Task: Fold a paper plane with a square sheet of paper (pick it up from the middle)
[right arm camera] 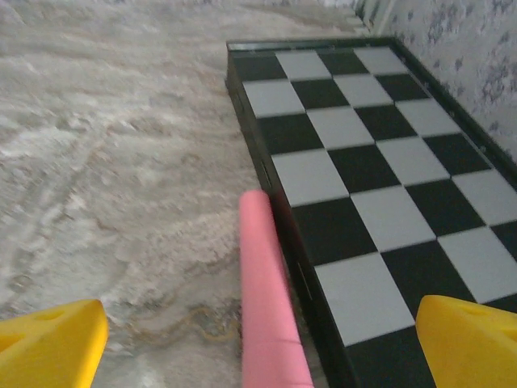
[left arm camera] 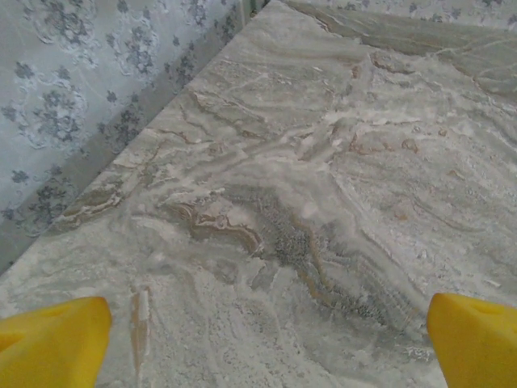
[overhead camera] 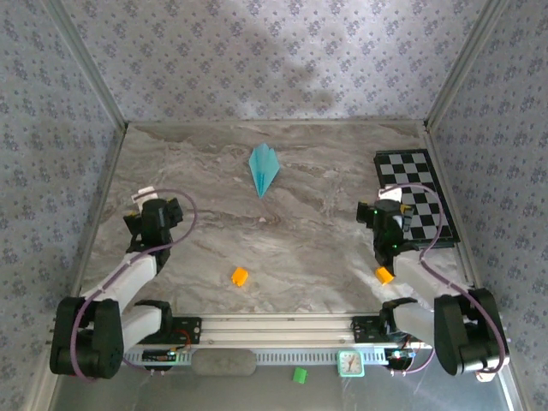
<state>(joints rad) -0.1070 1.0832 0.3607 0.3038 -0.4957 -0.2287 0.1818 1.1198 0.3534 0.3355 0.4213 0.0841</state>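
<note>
Where the grey-veined marble table (overhead camera: pixel 300 248) runs back to its far edge, walls of pale floral wallpaper (overhead camera: pixel 257 51) close it in behind and on both sides, with metal posts (overhead camera: pixel 96 81) at the corners. The paper plane (overhead camera: pixel 264 168), a slim teal-blue dart with its point toward the arms, lies flat on the far middle of the table, well apart from both arms. A black-and-white checkered board (overhead camera: pixel 419 195) lies along the right edge. One orange cube (overhead camera: pixel 240 276) sits on the near middle of the table, and a second orange cube (overhead camera: pixel 384 275) sits near the right arm. Along the near edge runs a metal rail (overhead camera: pixel 274 325), and below it are a green cube (overhead camera: pixel 300 374) and a small clock (overhead camera: pixel 350 364). The left tool (left arm camera: pixel 266 343) hovers over bare marble near the left wall, its yellow fingertips (left arm camera: pixel 52 339) spread wide and holding nothing. The right tool (right arm camera: pixel 258 335) stands just as wide open and empty, one yellow fingertip (right arm camera: pixel 472 339) over the board and the other over marble. A blurred pink tube-like thing (right arm camera: pixel 265 283) rises between them along the board's left edge, and what it is cannot be told.
</note>
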